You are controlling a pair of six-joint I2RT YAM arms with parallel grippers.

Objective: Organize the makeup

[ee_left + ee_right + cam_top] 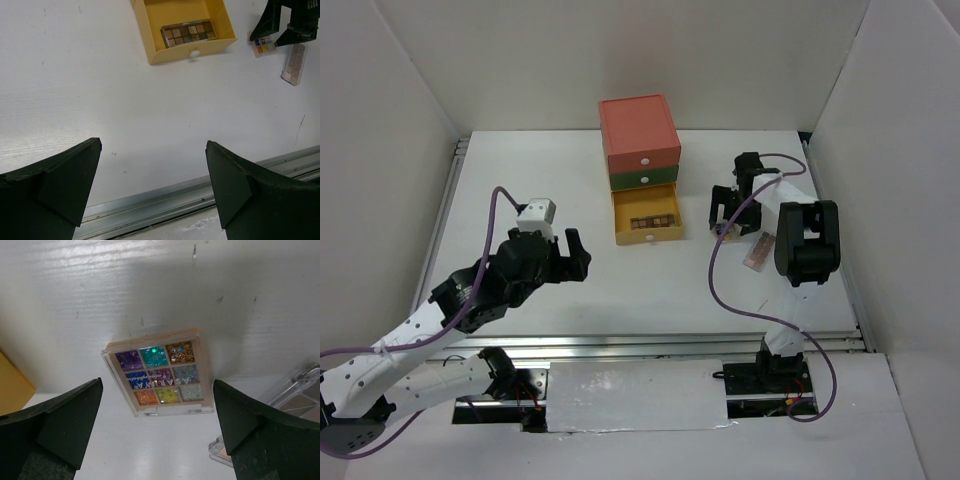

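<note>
Right tool (157,390): fingers spread wide, holding nothing. The multicolour palette (159,372) lies flat on the white counter (150,290) directly in the gap between its fingers (65,425), clear of both in the right wrist view; the tool stands low above it. The pinkish palette (295,400) lies just beside the multicolour one, partly behind the other finger. The overhead view hides most of the multicolour palette under the tool. It does show the drawer box (638,130), well apart to the left. Left tool (152,150): fingers wide, empty, over bare counter. Its wrist view shows clearly the brown palette (189,33) lying inside the open yellow drawer (170,56), with the other two palettes far off at the right.
</note>
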